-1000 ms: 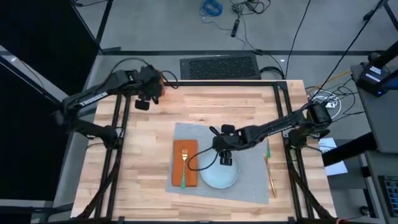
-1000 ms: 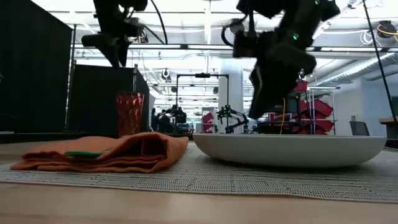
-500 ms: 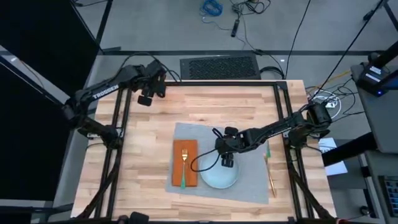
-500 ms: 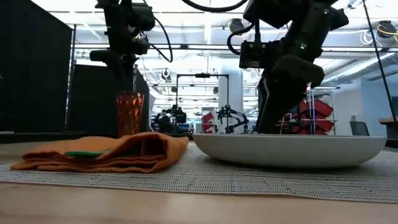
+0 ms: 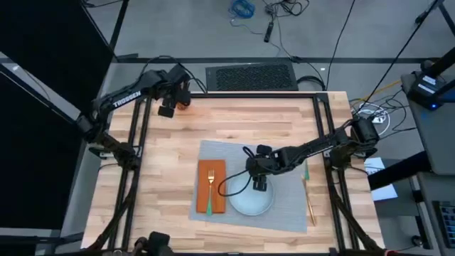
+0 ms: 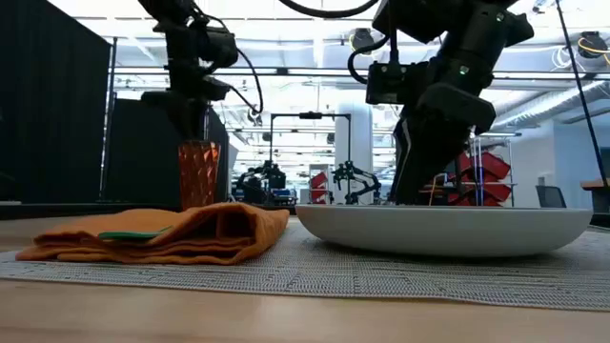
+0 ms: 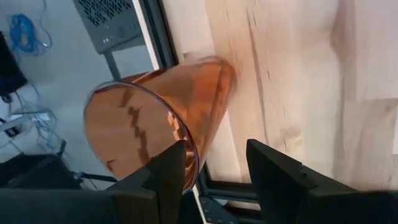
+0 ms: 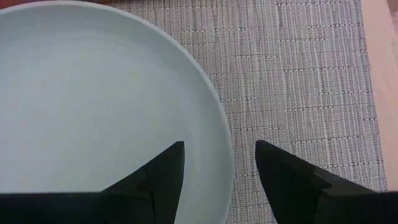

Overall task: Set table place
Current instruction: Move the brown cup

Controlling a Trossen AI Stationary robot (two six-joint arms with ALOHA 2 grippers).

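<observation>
Comparing with the high view a second ago: left claw [image 5: 173, 107] has barely moved at the tabletop's far-left corner, and now sits over the orange tumbler [image 6: 198, 174]. Fingers spread, one to either side of the tumbler's rim in the left wrist view; no contact that I can confirm. Meaning: the tumbler is the piece being fetched, grasp not yet made.

Right claw [image 5: 259, 183] has come down over the pale-blue plate [image 5: 250, 199]. Fingers spread, straddling the plate's rim, one over the bowl, one over the grey placemat [image 5: 284, 206]. Plate itself appears unmoved, so probably a rim grasp or nudge pending.

Place status: plate sits centre-near on the placemat; orange napkin [image 5: 211, 186] just left of it, fork [image 5: 210, 190] on top. Two more pieces of cutlery [image 5: 308, 193] lie along the mat's right edge.

Orientation:
- Tumbler upright, mouth up, long axis vertical.
- Fork long axis runs near–far, tines far, green handle near.
- Right-edge cutlery also near–far; which ends point where, too small to tell.
</observation>
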